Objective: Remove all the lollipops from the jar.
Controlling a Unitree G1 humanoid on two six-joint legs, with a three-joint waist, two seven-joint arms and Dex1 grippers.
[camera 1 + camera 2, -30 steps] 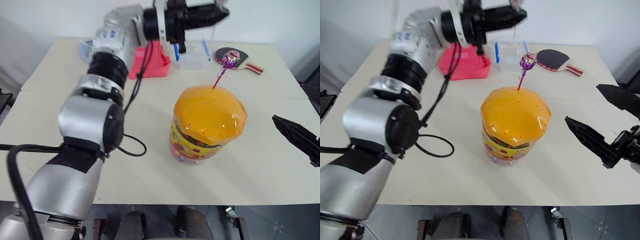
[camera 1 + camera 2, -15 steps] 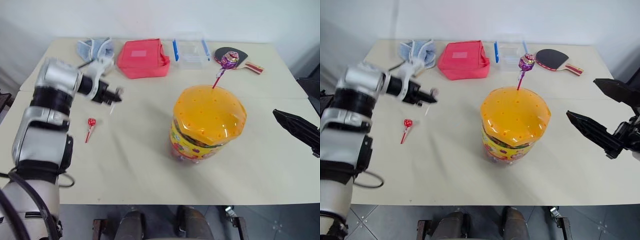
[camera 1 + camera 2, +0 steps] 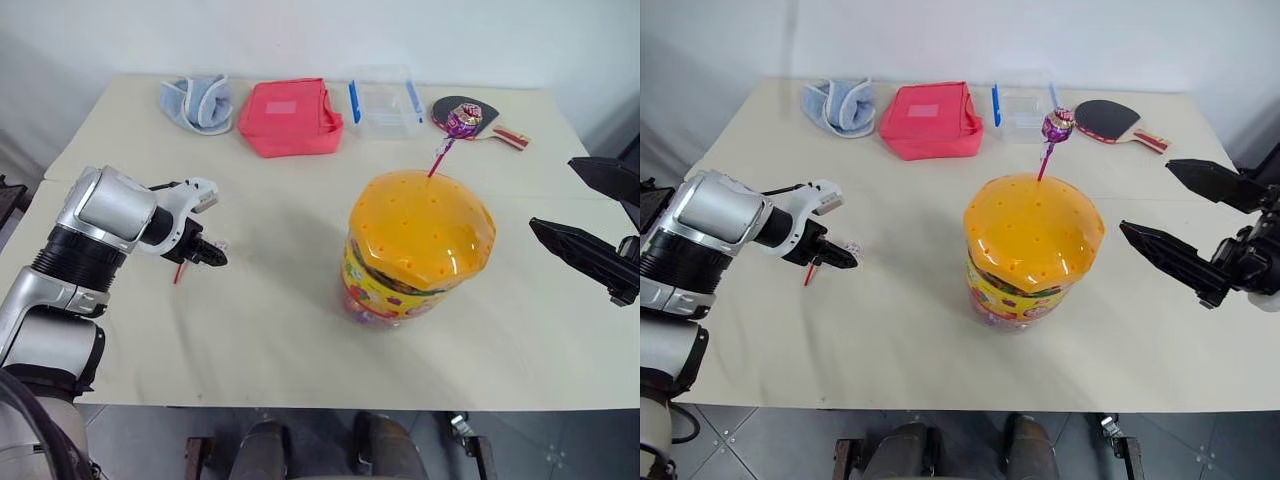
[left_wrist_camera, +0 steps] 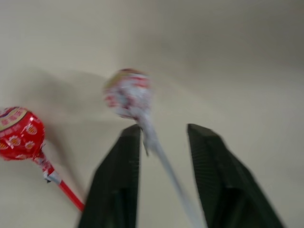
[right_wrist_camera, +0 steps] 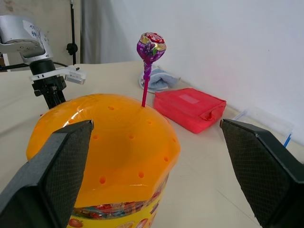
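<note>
The jar [image 3: 415, 265], a clear tub with a yellow-red label and a domed orange lid, stands at mid-table. A purple lollipop [image 3: 461, 122] sticks up from a hole in the lid's far side. My left gripper [image 3: 212, 256] is low over the table at the left, pointing down, jaws open. Between its fingers [image 4: 118, 180] lies the stick of a silvery-pink lollipop [image 4: 128, 92], with a gap on each side. A red lollipop [image 4: 16, 126] lies on the table just beside it. My right gripper [image 3: 1147, 197] hangs wide open to the right of the jar, with nothing between its fingers.
Along the table's far edge lie a blue cloth [image 3: 200, 100], a red pouch [image 3: 288, 115], a clear box with blue clips [image 3: 380, 100] and a ping-pong paddle [image 3: 470, 108]. The table [image 3: 300, 330] is bare between jar and left gripper.
My left arm swung down and to the left from high over the far side of the table. Its jaws have opened around the silvery-pink lollipop's stick beside the red one.
</note>
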